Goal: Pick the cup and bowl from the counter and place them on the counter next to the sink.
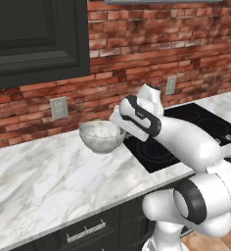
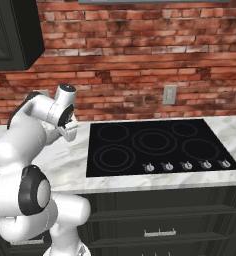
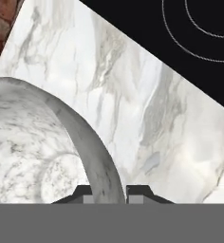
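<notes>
The pale grey-white bowl (image 1: 102,136) with its speckled inside (image 3: 23,142) is over the white marble counter (image 1: 49,171), just left of the black cooktop. My gripper (image 3: 109,193) is shut on the bowl's right rim (image 3: 92,142), one fingertip inside and one outside. In the left base view the hand (image 1: 137,117) reaches down to that rim from the right. I cannot tell whether the bowl rests on the counter or hangs just above it. The green cup and the sink are out of view.
The black glass cooktop (image 2: 155,145) lies right of the bowl, with a row of knobs (image 2: 186,165) along its front. A brick wall with outlets (image 1: 58,108) (image 2: 169,94) stands behind. A dark upper cabinet (image 1: 34,34) hangs at the left. Counter (image 3: 133,118) stretches leftward.
</notes>
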